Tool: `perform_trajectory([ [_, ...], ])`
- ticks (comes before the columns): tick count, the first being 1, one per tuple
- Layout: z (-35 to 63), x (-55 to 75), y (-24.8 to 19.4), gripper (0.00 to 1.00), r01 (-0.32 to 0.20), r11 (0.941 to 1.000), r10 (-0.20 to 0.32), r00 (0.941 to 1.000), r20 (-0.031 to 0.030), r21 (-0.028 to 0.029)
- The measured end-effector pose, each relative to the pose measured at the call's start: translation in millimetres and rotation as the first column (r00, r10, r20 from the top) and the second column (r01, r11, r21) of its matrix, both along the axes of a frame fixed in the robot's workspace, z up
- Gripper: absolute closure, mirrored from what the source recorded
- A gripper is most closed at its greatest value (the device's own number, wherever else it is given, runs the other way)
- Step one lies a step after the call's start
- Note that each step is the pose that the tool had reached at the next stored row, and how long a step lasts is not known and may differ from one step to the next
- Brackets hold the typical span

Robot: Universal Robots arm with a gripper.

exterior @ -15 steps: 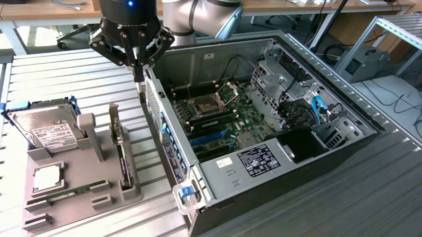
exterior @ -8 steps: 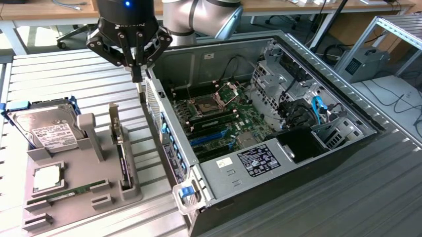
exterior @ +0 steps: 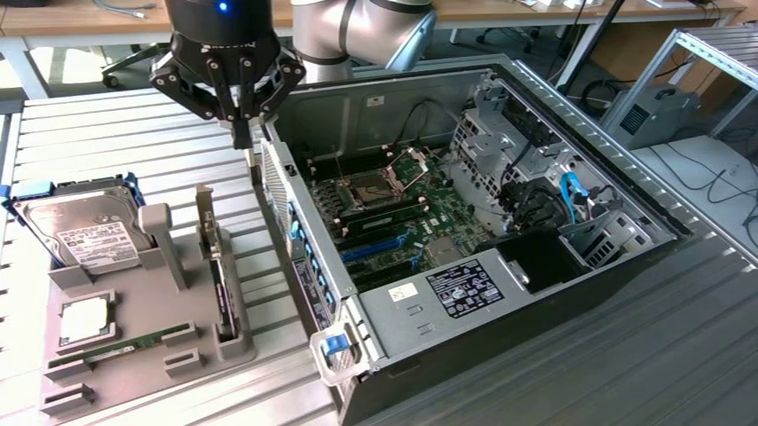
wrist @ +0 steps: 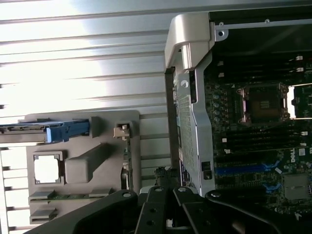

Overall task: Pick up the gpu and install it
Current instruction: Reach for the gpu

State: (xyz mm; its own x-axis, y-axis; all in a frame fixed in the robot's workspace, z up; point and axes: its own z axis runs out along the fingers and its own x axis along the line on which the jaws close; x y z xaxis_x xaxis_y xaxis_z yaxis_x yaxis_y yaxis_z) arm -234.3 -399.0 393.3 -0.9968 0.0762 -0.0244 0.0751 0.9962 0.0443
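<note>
I see gpu [exterior: 217, 284] [wrist: 126, 161] standing on its long edge in gray holder [exterior: 184, 306] slot. Thin card, seen edge-on, silver bracket end upright. Sits near open computer case [exterior: 414, 315], not touching.

hard drive [exterior: 81, 232], memory stick [exterior: 130, 342], grey fixture [exterior: 177, 306], slatted table [exterior: 106, 133]

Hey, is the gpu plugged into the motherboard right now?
No, the gpu stands on edge in the grey holder at the exterior view's left, outside the computer case.
</note>
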Motion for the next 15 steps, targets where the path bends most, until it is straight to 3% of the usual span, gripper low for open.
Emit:
perform_trajectory([
  [15,0.0,-6.8,0.0,0.89,0.0,1.0,0.0,1.0,0.0001,0.0],
])
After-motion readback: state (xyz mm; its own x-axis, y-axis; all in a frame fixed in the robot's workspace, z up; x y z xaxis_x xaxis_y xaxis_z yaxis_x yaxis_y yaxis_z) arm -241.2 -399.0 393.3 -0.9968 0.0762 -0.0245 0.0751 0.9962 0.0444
